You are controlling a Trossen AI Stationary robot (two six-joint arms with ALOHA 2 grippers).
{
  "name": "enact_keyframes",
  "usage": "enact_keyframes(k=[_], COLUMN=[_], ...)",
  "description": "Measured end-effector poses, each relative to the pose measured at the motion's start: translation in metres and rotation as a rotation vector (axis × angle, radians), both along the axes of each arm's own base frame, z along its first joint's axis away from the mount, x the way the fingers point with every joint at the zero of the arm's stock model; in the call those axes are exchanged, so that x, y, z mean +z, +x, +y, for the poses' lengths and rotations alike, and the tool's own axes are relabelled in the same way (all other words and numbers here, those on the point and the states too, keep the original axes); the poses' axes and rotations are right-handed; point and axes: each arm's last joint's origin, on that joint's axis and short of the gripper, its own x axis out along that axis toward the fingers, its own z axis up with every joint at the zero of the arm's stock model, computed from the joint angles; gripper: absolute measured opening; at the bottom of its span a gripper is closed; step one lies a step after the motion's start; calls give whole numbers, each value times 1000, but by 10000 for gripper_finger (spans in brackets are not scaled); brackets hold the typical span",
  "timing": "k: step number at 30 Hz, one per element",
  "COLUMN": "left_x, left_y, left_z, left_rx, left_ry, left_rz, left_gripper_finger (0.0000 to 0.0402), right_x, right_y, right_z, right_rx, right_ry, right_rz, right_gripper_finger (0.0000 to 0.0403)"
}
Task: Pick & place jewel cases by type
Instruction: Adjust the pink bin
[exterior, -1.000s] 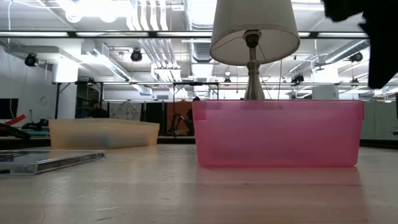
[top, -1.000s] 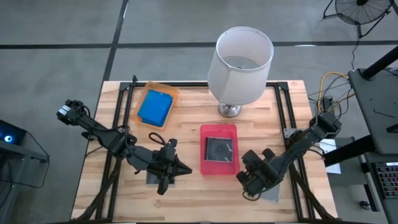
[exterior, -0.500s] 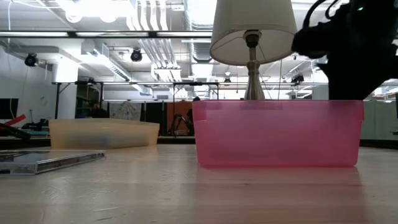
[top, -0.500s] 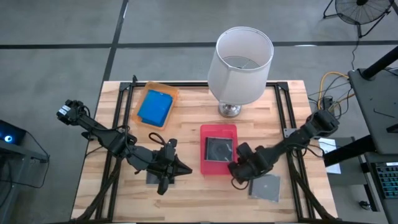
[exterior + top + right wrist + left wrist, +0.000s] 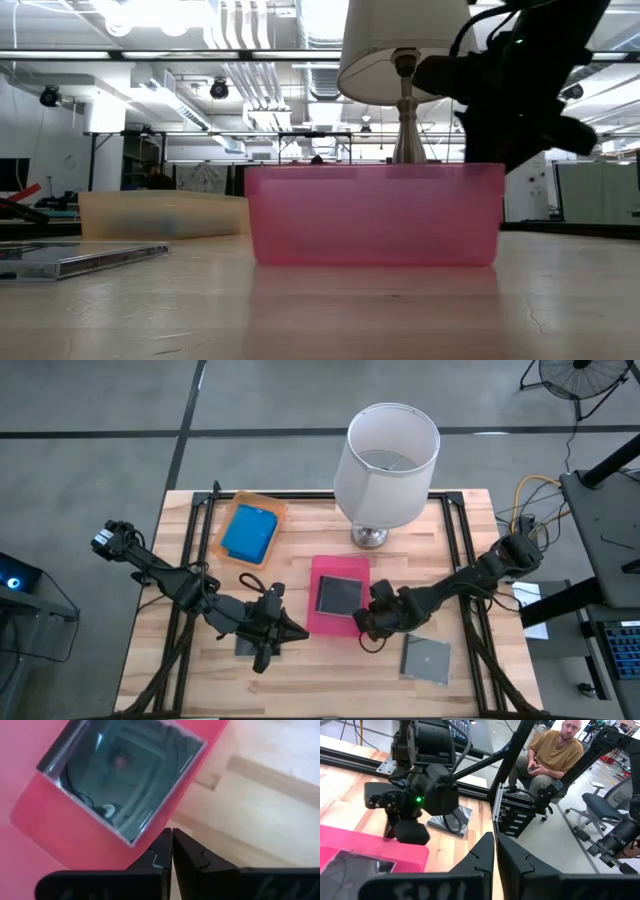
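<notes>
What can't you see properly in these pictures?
- Grey case under the left pincer: in the high view, the arm covers most of it.
- Blue case in the orange tray: in the low view, only a blur through the tray's wall.
- Right pincer against the pink tray: contact cannot be told.

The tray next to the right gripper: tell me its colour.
Pink tray; the high view shows it best.

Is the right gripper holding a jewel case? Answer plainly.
No: the right gripper is shut on nothing, at the pink tray's edge, near the grey jewel case inside.
</notes>
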Motion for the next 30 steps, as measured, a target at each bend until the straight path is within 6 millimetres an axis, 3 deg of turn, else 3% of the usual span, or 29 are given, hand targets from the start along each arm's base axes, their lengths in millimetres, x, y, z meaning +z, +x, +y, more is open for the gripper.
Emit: enact_keyframes(k=[9,12,15,22,25,30], left_x=[0,0,0,0,0,0], left_y=[0,0,0,-1,-1,-1], left_z=[0,0,0,1,1,1], left_rx=[1,6,11,19,19,24], left_ry=[-3,-17,-22,-20,-20,-18], left_rz=[1,4,8,8,8,6], left_gripper_finger=[0,0,0,0,0,0], right_x=[2,13,36,99,107,100], right_y=[9,9,1,-17,-19,-16], right_z=[-21,-20,-15,11,28,59], right_rx=[-3,45,83,212,272,301], right_ry=[-68,-81,-89,11,75,155], right_rz=[9,8,26,-96,-114,-88], right_gripper_finger=[8,8,8,8,8,8])
